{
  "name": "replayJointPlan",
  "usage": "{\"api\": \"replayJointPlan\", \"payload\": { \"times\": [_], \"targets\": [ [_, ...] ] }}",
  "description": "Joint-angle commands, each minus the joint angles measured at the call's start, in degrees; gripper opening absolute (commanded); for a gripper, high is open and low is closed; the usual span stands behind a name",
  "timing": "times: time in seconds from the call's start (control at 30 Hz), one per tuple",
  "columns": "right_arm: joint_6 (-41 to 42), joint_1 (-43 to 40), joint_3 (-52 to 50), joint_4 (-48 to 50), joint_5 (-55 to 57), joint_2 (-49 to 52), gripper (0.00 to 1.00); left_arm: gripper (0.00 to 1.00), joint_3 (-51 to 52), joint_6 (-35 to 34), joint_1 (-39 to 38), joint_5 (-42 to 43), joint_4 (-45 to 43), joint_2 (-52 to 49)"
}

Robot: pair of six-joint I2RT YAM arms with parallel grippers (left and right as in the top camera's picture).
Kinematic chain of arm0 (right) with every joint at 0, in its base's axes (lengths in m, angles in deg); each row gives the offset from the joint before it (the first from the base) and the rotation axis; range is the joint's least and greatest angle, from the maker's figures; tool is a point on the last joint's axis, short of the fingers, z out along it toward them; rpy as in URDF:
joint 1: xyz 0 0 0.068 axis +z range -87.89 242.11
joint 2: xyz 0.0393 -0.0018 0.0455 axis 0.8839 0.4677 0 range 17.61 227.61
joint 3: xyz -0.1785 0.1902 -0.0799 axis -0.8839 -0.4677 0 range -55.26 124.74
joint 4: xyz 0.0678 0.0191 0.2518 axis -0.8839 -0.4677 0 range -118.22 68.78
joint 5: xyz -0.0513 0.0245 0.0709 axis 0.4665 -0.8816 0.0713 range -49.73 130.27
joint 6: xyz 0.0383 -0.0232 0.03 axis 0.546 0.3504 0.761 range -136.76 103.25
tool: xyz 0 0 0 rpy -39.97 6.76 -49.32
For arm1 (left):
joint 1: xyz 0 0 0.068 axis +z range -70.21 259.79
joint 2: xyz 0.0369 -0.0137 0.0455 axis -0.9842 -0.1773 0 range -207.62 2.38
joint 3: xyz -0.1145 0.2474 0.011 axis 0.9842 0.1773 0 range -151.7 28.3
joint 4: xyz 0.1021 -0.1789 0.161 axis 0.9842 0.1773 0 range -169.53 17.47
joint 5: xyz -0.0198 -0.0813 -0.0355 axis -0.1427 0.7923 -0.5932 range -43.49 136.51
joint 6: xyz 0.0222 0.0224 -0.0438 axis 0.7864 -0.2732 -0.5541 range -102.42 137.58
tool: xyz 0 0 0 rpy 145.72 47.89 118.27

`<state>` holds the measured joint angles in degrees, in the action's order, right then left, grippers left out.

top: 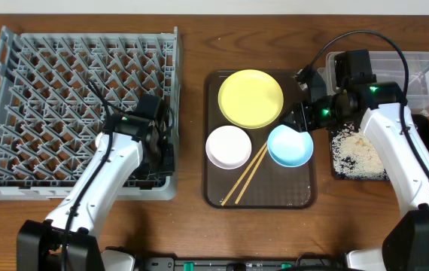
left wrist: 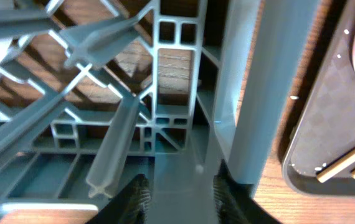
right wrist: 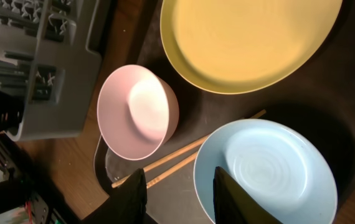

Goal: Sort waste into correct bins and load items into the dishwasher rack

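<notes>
From above, the dishwasher rack holds a white dish, as far as I see. The yellow plate, the white bowl, the light blue bowl and the chopsticks all lie on the brown serving tray, but I judge the loading has begun. The rice crumbs are in the black tray; that part looks done. The clear tub stands behind it, and what is inside I cannot tell. Cup, napkin and wrapper I do not find. My left claw is over the rack's near right corner, my right claw at the blue bowl.

In the left wrist view, my left claw is spread, with nothing between its fingers. The rack's pegs and wall stand close around it.

In the right wrist view, my right claw is spread too and pinches nothing. The blue bowl's rim lies between its fingers. The chopsticks lie just beside this bowl and may be disturbed when it is lifted.
</notes>
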<state>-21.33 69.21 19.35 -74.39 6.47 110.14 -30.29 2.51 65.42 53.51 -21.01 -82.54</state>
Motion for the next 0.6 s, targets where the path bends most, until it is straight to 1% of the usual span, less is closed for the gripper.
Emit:
{"api": "replayJointPlan", "payload": {
  "times": [0.0,0.07,0.17,0.3,0.43,0.57],
  "targets": [
    [0.24,-0.04,0.35,-0.17,-0.02,0.17,0.35,0.48,1.03,-0.22,-0.87,3.02,0.11,-0.48],
    [0.24,-0.04,0.35,-0.26,0.55,0.17,0.36,0.53,0.92,-0.20,-0.87,2.99,-0.63,-0.39],
    [0.24,-0.04,0.35,-0.55,0.63,0.17,0.37,0.54,-0.02,0.07,-0.87,1.86,-1.29,0.15],
    [0.24,-0.04,0.35,-0.57,0.63,0.17,0.38,0.54,-2.27,0.07,-0.87,-2.95,-1.09,2.19],
    [0.24,-0.04,0.35,-0.59,1.03,0.17,0.38,0.54,-4.39,0.20,-0.81,-3.85,-2.16,5.62],
    [0.24,-0.04,0.35,-0.50,1.03,0.17,0.37,0.54,-4.98,0.17,-0.83,-3.15,-8.13,9.86]
  ]
}}
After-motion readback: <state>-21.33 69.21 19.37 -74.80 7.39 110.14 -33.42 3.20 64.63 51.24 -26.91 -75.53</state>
